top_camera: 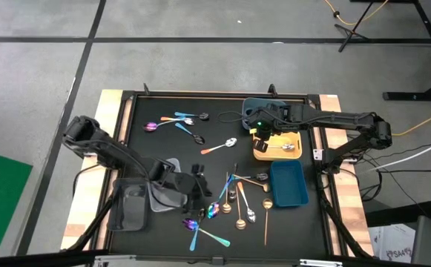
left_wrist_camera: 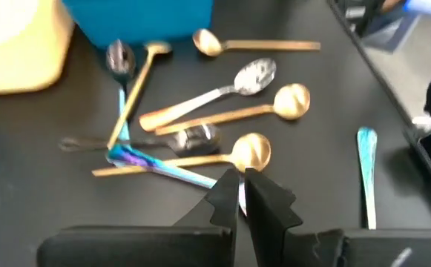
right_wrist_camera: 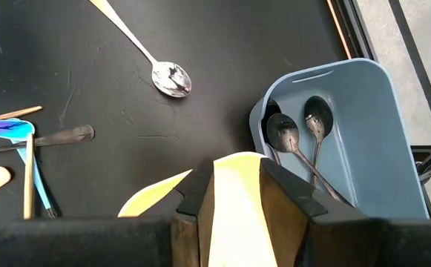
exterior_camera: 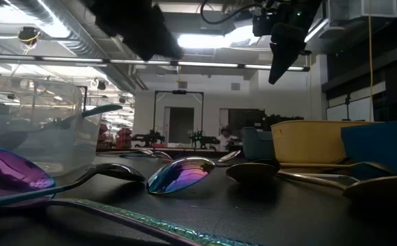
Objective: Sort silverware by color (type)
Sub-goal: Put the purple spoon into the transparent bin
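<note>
Black matting covers the table (top_camera: 163, 148), where the silverware (top_camera: 230, 200) is scattered, mostly heaped between a grey tray (top_camera: 163, 194) and a blue tray (top_camera: 288, 185). Fingers pressed together, the left gripper (top_camera: 200, 191) is poised over the heap. With fingers spread, the right gripper (top_camera: 260, 133) is held over a yellow tray (top_camera: 263, 153); three dark spoons (right_wrist_camera: 297, 133) are seen in a grey-blue bin (right_wrist_camera: 363, 133).

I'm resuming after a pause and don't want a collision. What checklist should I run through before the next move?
1. Free right gripper: ok, fingers apart, nothing between them, above the yellow tray.
2. Contents of the grey-blue tray: ok, three dark spoons inside.
3. Grasp of the left gripper: cannot tell; it hangs over the spoon pile.
4. Sorting finished: not ok, many spoons lie loose on the mat.
</note>
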